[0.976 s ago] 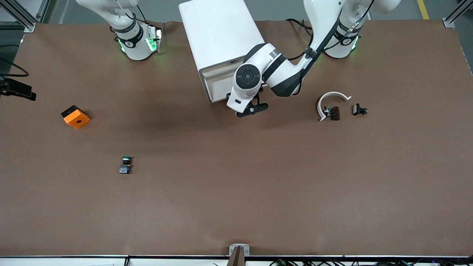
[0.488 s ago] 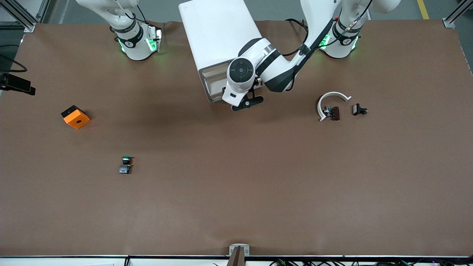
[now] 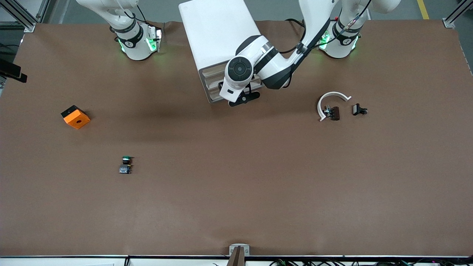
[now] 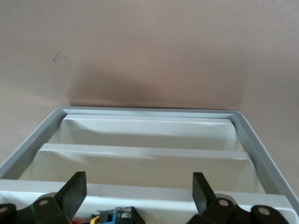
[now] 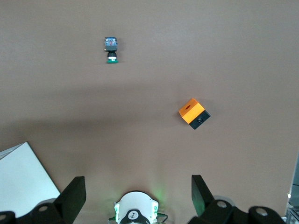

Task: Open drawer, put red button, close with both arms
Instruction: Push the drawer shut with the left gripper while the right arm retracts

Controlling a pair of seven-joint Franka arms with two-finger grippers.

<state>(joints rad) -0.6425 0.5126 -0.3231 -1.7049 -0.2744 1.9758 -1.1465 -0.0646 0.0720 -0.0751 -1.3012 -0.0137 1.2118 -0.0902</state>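
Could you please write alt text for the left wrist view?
The left gripper, its black fingers spread open, hovers over a white plastic drawer unit with a grey rim and stepped drawer fronts. Brown table lies past it.

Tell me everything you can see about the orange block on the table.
The orange block is a small boxy piece with a bright orange top and sides, a round dark hole in its top face, and one black face that carries a small round feature. It looks like plastic. It sits flat on the brown table, turned at an angle to the table's edges, toward the right arm's end, farther from the front camera than the green-capped button. Nothing touches it except the table.
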